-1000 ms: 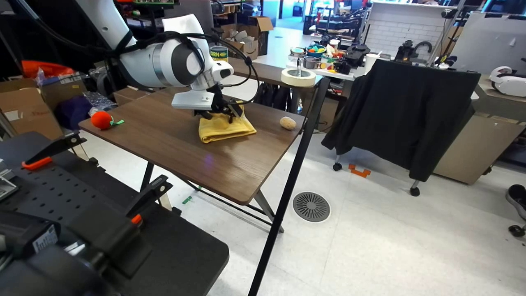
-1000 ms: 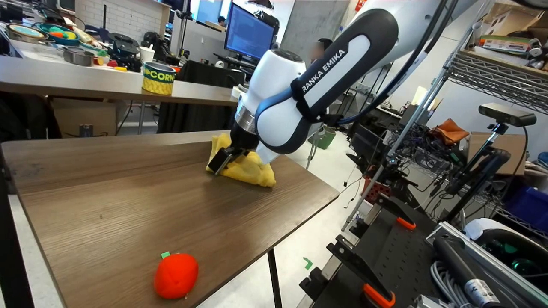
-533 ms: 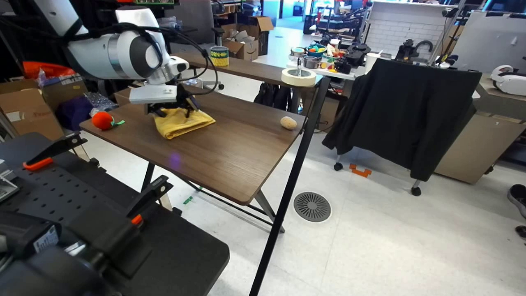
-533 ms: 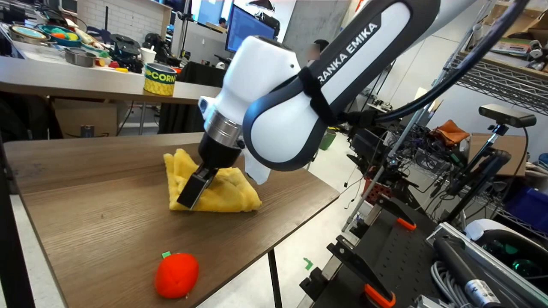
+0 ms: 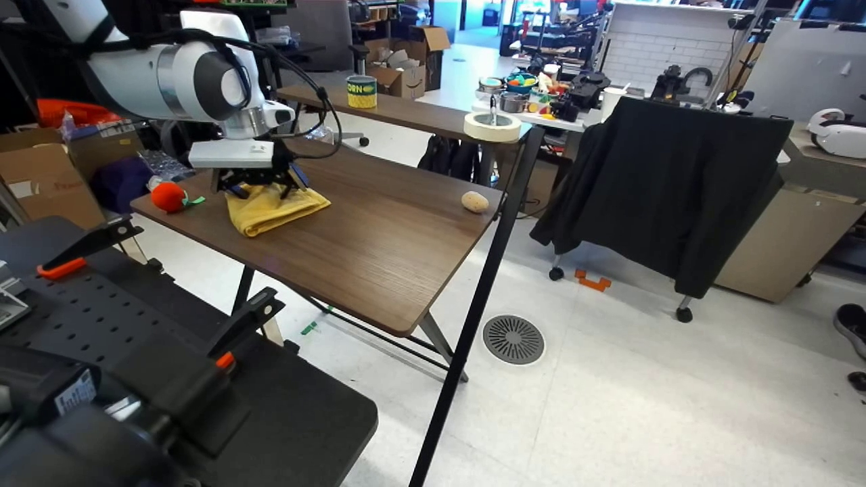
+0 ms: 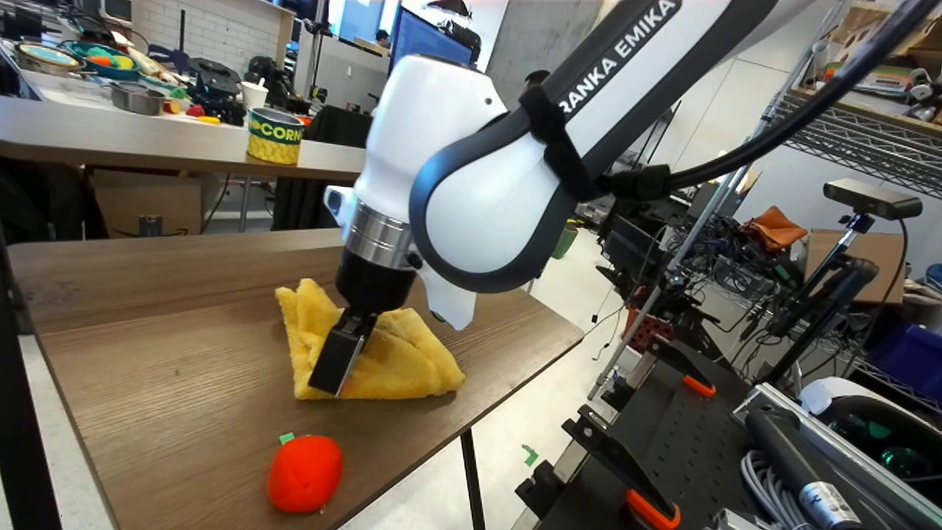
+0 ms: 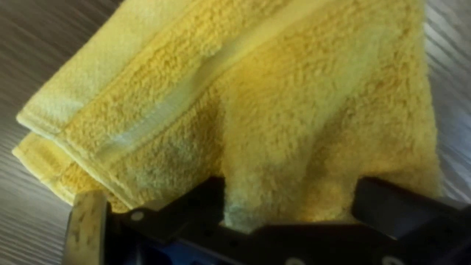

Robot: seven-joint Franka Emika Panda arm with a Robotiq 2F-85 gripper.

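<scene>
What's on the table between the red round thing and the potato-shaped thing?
The folded yellow cloth, with the open gripper down over it, as seen in an exterior view.

The robot arm (image 6: 489, 213), stand-mounted camera (image 6: 872, 198), wire shelving (image 6: 861, 141) and heaped cables (image 6: 714, 246) mark this as a robotics lab.

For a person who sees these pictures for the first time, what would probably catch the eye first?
Probably the bright yellow cloth, lying under the robot's open hand on the brown table. Next, perhaps the big white arm above it, and the round orange-red object with a green tab, near the table's edge in both exterior views.
</scene>
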